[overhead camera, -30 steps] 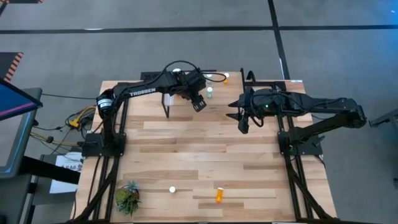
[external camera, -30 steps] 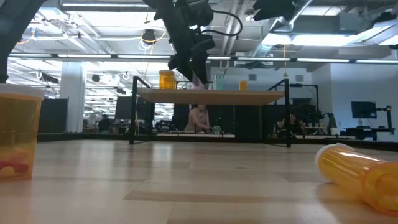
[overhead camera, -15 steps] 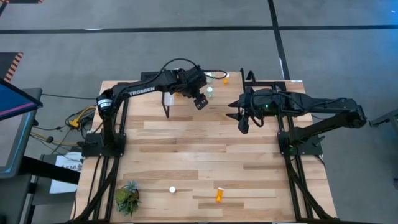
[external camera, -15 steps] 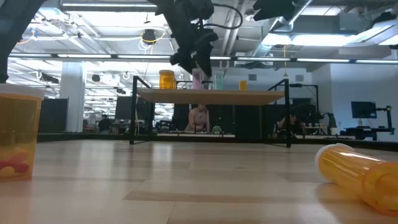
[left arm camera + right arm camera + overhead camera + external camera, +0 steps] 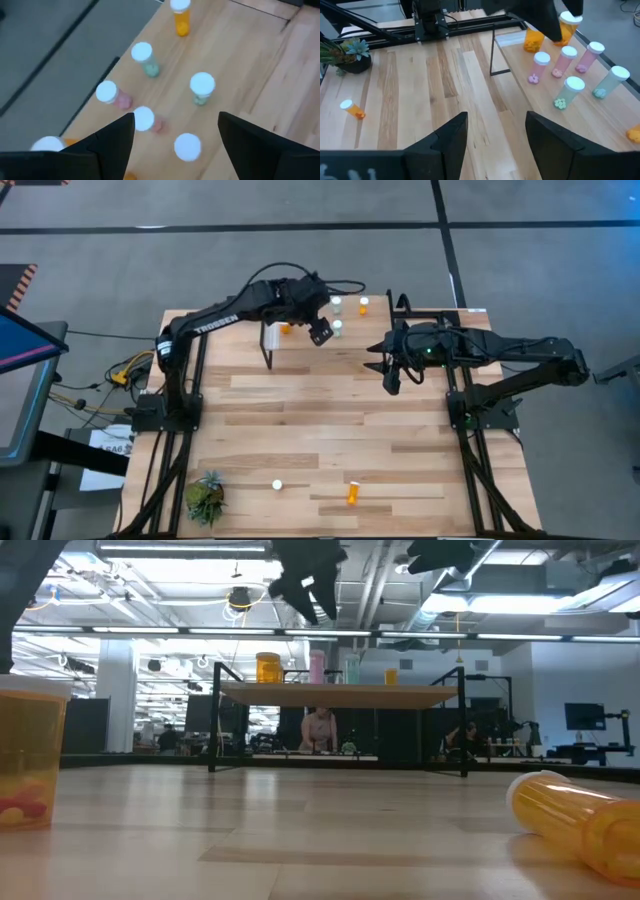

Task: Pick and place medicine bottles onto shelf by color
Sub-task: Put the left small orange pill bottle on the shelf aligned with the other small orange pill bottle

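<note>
Most medicine bottles (image 5: 565, 60) upright on shelf (image 5: 340, 693): pinks together, greens together, orange at both ends. Left: two orange bottles (image 5: 352, 494) on surface (image 5: 330, 420) near plant (image 5: 205, 498).

Left claw (image 5: 320, 334) above shelf, fingers spread, empty. Right claw (image 5: 392, 383) hovering beside shelf end, fingers apart, empty.

Shelf rows crowded; mid-surface wide open; leftovers near front edge.

One camera looks straight down over the whole table; another sits at tabletop level, facing across into the room. Each wrist camera looks past its own dark fingers. All share the small raised light-wood shelf (image 5: 330, 320) (image 5: 340, 692) (image 5: 220, 55) (image 5: 580, 115).
</note>
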`<state>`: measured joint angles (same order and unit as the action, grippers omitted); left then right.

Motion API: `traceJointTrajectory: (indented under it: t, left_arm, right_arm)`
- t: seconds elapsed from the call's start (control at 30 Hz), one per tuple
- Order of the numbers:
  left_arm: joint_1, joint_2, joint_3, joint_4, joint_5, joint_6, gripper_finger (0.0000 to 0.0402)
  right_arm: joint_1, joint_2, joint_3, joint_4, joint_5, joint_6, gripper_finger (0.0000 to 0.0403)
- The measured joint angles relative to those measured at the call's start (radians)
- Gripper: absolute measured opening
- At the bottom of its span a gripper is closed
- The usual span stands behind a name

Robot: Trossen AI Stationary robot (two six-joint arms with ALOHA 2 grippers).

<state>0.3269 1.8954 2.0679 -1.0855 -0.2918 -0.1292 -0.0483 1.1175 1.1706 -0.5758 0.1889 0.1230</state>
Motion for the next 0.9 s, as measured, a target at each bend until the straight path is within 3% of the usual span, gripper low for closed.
traceJointTrajectory:
  t: [0.2,0.33,0.53,0.7,0.9]
  left_arm:
    - [-0.080,-0.055,0.024,-0.026,-0.125,0.028,0.0275]
    - [-0.181,-0.096,0.023,-0.011,-0.140,0.028,0.0275]
    - [-0.364,-0.123,0.022,0.021,-0.318,0.049,0.0274]
    - [-0.505,-0.129,0.021,0.045,-0.314,0.050,0.0274]
    - [-0.593,-0.133,0.021,0.058,-0.416,0.074,0.0274]
  right_arm:
    - [0.009,0.000,0.000,-0.020,0.000,0.006,0.0221]
    - [0.016,0.000,-0.002,-0.050,0.000,0.020,0.0221]
    - [0.024,0.000,-0.056,-0.037,0.000,0.037,0.0221]
    - [0.042,0.000,-0.109,-0.012,0.000,0.045,0.0221]
    - [0.067,0.000,-0.117,0.014,0.000,0.040,0.0221]
